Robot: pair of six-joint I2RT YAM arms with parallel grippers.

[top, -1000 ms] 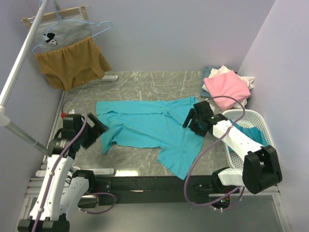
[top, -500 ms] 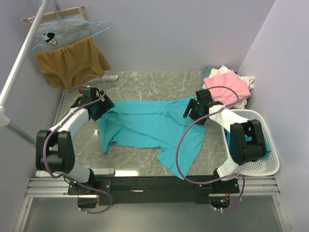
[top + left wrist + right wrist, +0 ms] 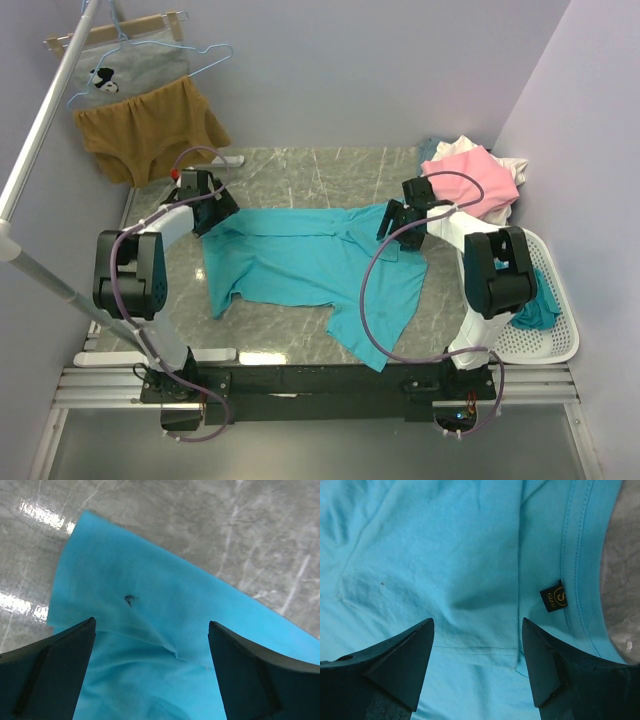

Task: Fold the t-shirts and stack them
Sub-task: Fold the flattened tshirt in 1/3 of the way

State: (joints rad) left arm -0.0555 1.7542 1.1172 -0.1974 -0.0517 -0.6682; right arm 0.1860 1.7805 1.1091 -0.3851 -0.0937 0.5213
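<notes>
Top external view: a teal shirt (image 3: 310, 265) lies spread out and wrinkled across the middle of a grey marbled table (image 3: 300, 170), with one part trailing toward the near edge. The left tool (image 3: 212, 213) sits at the shirt's far left corner. The right tool (image 3: 395, 222) sits at its far right end. Just beyond the right tool, at the table's far right corner, a pink shirt (image 3: 470, 180) lies on a small pile with a white shirt (image 3: 460, 147) showing behind it. A white basket (image 3: 560, 335) stands at the right edge of the table and holds a second teal shirt (image 3: 535, 308), bunched up. On the back wall at upper left hang a mustard garment (image 3: 150, 130) and, above it, a grey garment (image 3: 130, 70) with a cartoon print.

Left wrist view: the tool's two dark fingers (image 3: 50, 670) stand wide apart with nothing between them, above the pointed corner of the teal cloth. A small dark speck (image 3: 130, 599) marks the cloth. Bare table shows beyond the corner.

Right wrist view: this tool's fingers (image 3: 390, 665) are also spread apart, gripping nothing, over the neck area of the teal shirt. A small black label (image 3: 553, 596) with a yellow S sits inside the stitched neckband (image 3: 582, 555). Whether the fingertips touch the cloth cannot be told.
</notes>
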